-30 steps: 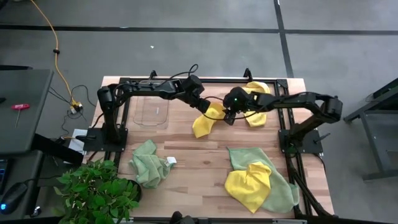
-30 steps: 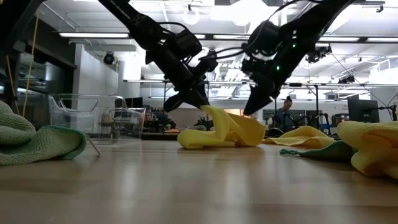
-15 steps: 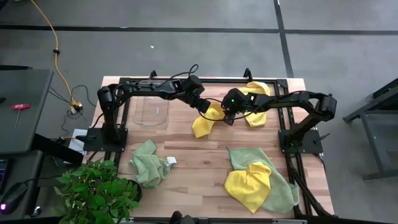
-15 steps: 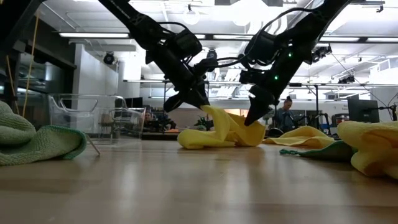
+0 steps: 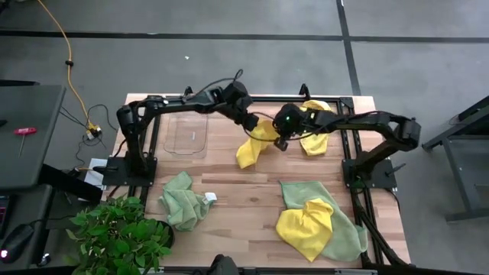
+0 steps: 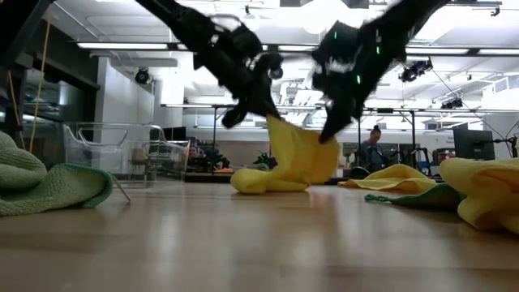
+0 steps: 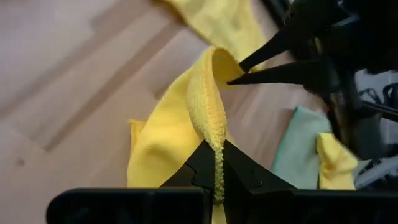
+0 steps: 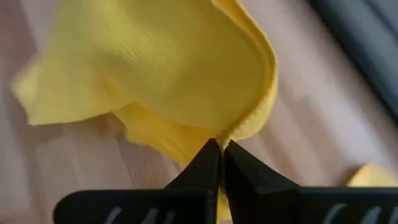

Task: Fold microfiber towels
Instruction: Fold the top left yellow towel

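Observation:
A yellow microfiber towel [image 5: 248, 151] sits mid-table toward the far side, its upper edge raised between both grippers and its lower bunch [image 6: 263, 180] on the wood. My left gripper [image 5: 254, 128] is shut on one end of that edge, and my right gripper [image 5: 280, 143] is shut on the other end. Another yellow towel [image 5: 315, 139] lies crumpled at the far right. A green towel [image 5: 183, 200] lies bunched near the left. A yellow towel [image 5: 306, 225] rests on a spread green one [image 5: 348, 237] at the near right. My left gripper pinches the towel's thick hemmed edge [image 7: 211, 127] between its two fingers, coming slanting down from the table's left. The edge runs in a slack curve away from the fingers toward the other gripper. The cloth below it hangs down onto the table. My right gripper pinches the towel's edge at a fold [image 8: 244, 132] between its two fingertips, slanting down from the table's right. The cloth drapes away from the fingers. Its lower part lies on the table.
A clear plastic bin [image 5: 189, 136] stands at the far left, beside the left arm. A leafy plant [image 5: 118, 237] overhangs the near left corner. Bare wood [image 5: 244, 195] lies between the held towel and the near towels.
My right gripper has gone down to the yellow towel and shut on its edge. My left gripper has risen, drawing the towel's upper edge up between both grippers, while its lower bunch has stayed on the table.

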Robot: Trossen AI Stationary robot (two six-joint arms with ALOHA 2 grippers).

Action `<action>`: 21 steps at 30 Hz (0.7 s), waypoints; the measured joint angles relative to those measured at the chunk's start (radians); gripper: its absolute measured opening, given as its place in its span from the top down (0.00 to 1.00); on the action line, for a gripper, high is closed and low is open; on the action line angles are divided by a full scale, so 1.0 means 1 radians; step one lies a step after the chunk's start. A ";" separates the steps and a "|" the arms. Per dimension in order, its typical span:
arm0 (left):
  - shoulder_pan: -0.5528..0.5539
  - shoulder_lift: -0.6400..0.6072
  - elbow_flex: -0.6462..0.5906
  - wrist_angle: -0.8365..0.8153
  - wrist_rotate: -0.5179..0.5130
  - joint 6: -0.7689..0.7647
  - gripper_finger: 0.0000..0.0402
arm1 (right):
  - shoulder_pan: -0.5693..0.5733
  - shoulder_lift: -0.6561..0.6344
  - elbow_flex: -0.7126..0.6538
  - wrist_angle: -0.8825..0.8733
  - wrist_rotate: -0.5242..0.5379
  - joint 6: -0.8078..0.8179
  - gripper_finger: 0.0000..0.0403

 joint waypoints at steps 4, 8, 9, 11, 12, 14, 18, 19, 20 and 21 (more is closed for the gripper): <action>0.011 -0.043 0.119 -0.153 -0.027 0.109 1.00 | -0.004 -0.076 0.122 -0.121 0.003 -0.048 1.00; 0.014 -0.084 0.242 -0.285 -0.074 0.203 1.00 | -0.013 -0.095 0.250 -0.254 -0.010 -0.078 1.00; 0.013 -0.094 0.272 -0.319 -0.092 0.224 1.00 | -0.013 -0.095 0.283 -0.288 -0.022 -0.090 1.00; 0.008 -0.114 0.324 -0.373 -0.116 0.257 1.00 | -0.013 -0.093 0.354 -0.354 -0.050 -0.117 1.00; 0.004 -0.124 0.345 -0.403 -0.135 0.271 1.00 | -0.013 -0.092 0.390 -0.384 -0.063 -0.122 1.00; -0.007 -0.144 0.380 -0.442 -0.165 0.286 1.00 | -0.013 -0.092 0.452 -0.448 -0.104 -0.125 1.00; -0.042 -0.187 0.398 -0.489 -0.206 0.287 1.00 | -0.008 -0.092 0.533 -0.546 -0.198 -0.113 1.00; -0.056 -0.194 0.398 -0.497 -0.207 0.283 1.00 | -0.003 -0.092 0.544 -0.568 -0.229 -0.099 1.00; -0.074 -0.199 0.398 -0.507 -0.208 0.279 1.00 | 0.005 -0.092 0.552 -0.588 -0.261 -0.090 1.00; -0.095 -0.202 0.398 -0.517 -0.209 0.272 1.00 | 0.015 -0.092 0.560 -0.607 -0.297 -0.077 1.00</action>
